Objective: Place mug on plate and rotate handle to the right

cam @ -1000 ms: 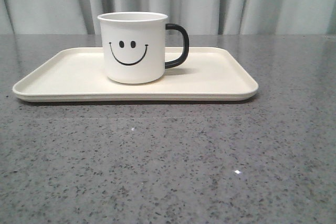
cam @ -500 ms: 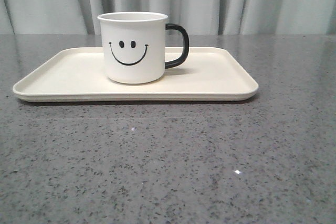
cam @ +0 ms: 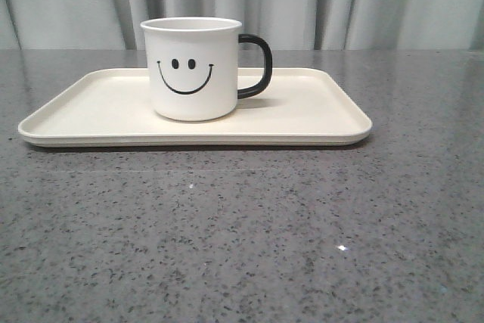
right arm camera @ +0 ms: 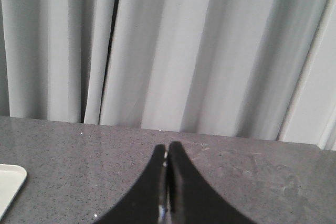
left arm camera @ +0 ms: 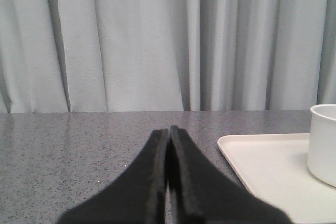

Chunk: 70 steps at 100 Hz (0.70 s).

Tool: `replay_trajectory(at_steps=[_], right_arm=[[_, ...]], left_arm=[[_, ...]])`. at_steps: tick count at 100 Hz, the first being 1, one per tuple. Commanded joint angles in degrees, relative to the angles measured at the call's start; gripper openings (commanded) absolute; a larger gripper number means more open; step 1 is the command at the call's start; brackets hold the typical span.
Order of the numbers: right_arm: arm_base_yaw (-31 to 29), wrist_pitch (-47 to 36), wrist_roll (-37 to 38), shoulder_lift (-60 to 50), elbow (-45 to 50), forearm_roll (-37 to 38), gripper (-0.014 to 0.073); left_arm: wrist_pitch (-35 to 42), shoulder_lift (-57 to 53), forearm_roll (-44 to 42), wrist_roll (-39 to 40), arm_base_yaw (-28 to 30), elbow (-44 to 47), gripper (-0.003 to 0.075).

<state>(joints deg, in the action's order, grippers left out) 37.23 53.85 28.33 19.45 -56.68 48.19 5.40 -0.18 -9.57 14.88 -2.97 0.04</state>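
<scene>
White mug (cam: pixel 192 68) upright on the cream plate (cam: pixel 318 115), a little left of the plate's middle, smiley face turned toward the front camera. Black handle (cam: pixel 257 66) pointing to the right, clear of the plate's rim. Plate flat on the grey speckled counter (cam: pixel 242 232), long side across the front view. Pale grey curtain (cam: pixel 378 1) behind the counter.

Neither arm in the front view. Left claw (left arm camera: pixel 168 129) pressed closed, fingers (left arm camera: pixel 152 156) meeting at the tips, nothing between them, hanging over bare counter well apart from the mug, with only the plate's near corner and a slice of the mug's side in its wrist view. Right claw (right arm camera: pixel 167 148) likewise closed and holding nothing, over bare counter; a pale rounded corner at the edge of its view, probably the plate.
</scene>
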Motion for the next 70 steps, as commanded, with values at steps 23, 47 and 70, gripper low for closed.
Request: replay_trajectory(at_steps=[23,47,70], right_arm=[[-0.84,-3.84,0.12,0.84,-1.04,2.96,-0.0120],[-10.71,-4.55,0.06,0.14,-0.98,0.89,-0.0120],[-22.09,-9.26,0.06,0.14,4.35,-4.46,-0.0120]], left_arm=[[4.58,-1.72,0.64,0.54,0.17,0.57,-0.0020],[4.58,-1.72,0.64,0.54,0.17,0.57,-0.0020],[4.58,-1.72,0.64,0.54,0.17,0.57,-0.0020]])
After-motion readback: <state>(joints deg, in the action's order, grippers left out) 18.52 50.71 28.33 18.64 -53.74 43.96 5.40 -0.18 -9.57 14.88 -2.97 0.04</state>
